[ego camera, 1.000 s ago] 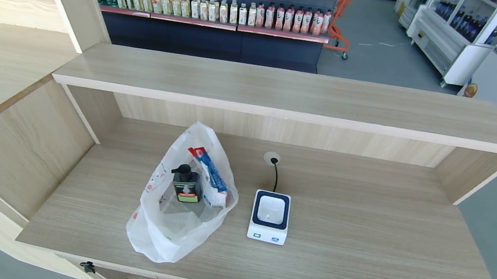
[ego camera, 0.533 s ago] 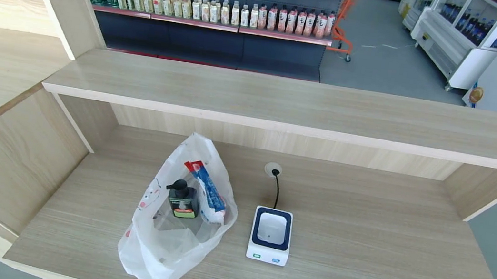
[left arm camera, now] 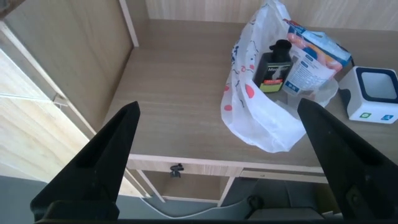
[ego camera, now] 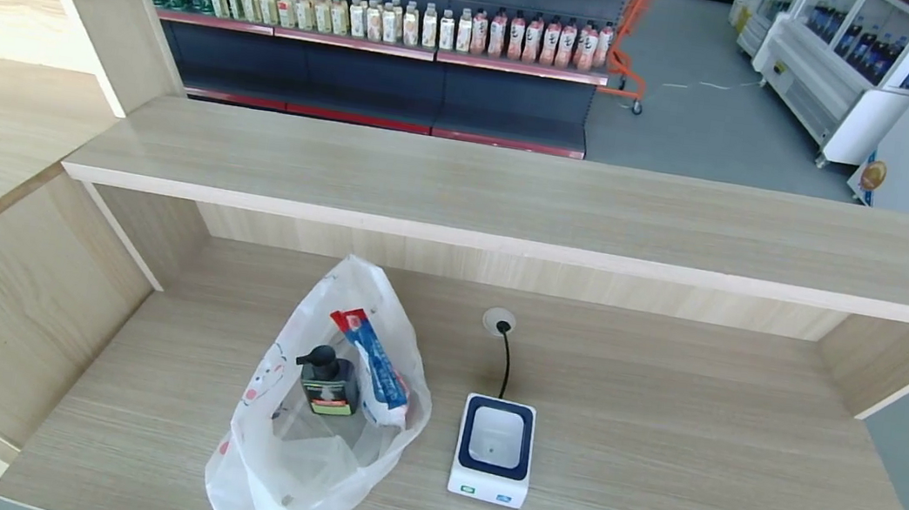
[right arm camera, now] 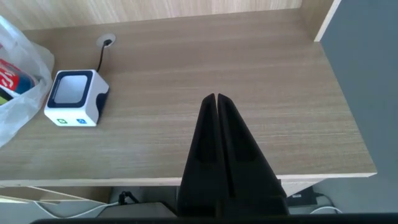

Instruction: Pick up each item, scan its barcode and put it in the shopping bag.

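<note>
White shopping bag holding pump bottle, perhaps toothpaste, beside scanner, left tool spread, right tool clenched.

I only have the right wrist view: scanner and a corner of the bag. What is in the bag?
Observer: A dark pump bottle and a red, white and blue packet, side by side in the bag.
Operator: And the left gripper?
Observer: The left gripper is open, fingers wide apart, held back from the counter on the bag's left side.
</note>
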Available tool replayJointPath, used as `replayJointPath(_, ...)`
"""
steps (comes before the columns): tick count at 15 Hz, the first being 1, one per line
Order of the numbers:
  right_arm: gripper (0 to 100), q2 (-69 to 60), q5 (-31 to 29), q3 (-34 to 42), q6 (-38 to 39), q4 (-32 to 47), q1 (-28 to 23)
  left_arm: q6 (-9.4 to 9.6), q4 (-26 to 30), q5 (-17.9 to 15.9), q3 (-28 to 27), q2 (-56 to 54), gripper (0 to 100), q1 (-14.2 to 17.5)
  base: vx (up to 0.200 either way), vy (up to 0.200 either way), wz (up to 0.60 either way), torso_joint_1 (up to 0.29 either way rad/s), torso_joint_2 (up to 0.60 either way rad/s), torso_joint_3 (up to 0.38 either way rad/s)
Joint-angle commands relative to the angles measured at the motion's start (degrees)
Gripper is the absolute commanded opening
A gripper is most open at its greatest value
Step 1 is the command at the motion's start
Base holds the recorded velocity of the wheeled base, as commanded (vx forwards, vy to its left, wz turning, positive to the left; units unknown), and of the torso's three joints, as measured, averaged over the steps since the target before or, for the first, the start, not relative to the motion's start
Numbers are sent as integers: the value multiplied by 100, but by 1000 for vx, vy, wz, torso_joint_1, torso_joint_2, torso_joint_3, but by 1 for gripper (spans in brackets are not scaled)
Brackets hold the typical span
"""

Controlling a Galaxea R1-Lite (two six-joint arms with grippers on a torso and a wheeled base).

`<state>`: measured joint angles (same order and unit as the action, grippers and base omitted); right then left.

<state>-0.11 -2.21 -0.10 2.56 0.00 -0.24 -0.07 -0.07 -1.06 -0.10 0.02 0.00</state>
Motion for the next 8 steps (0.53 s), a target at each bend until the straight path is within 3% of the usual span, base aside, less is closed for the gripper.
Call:
replayJointPath(1, 0, 11, 1, 1, -1, 0, -2, -1, -1, 1, 1, -2, 100, 0, 0, 0, 0, 0, 0, 0)
replayJointPath(8, 0, 11, 1, 1, -10, 0, -2, -1, -1, 1, 1, -2, 100, 0, 0, 0, 0, 0, 0, 0)
